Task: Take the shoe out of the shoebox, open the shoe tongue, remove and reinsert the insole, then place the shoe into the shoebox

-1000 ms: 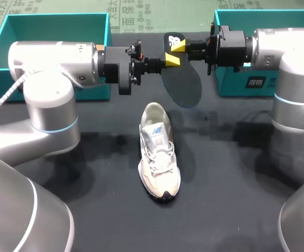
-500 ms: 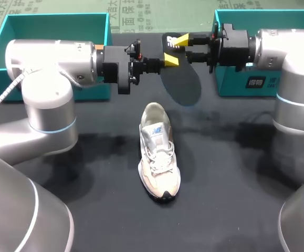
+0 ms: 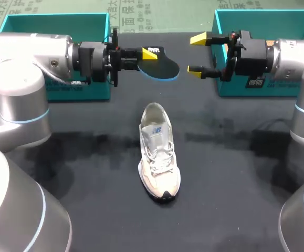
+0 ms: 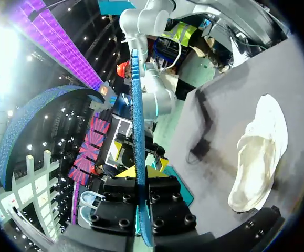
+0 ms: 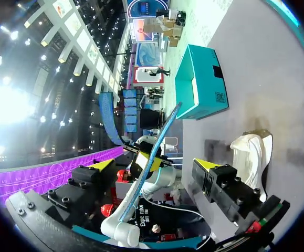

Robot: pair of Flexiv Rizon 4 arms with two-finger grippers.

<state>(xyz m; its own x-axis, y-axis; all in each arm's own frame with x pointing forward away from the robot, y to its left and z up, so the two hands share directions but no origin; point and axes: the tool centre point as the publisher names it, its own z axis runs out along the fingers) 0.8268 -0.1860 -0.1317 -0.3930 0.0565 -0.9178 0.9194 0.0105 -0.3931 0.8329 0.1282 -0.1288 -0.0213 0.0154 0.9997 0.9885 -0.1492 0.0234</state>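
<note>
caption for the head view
Left gripper holds the insole, right gripper open beside it, shoe on the table.

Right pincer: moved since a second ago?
Yes. The right pincer has pulled back from the insole toward the right shoebox and now stands open, clear of it; the left pincer alone holds the insole.

1. The shoe (image 3: pixel 159 152) is a cream and grey lace-up sneaker. It stands upright on its sole mid-table, dark toe toward the robot, heel opening facing away.
2. The insole (image 3: pixel 159 67) is dark with a blue edge. It is pinched at one end by the left gripper (image 3: pixel 147 54) and held in the air beyond the shoe's heel.
3. The left shoebox (image 3: pixel 94 90) and right shoebox (image 3: pixel 246 89) are teal and open-topped, and sit at the far corners.
</note>
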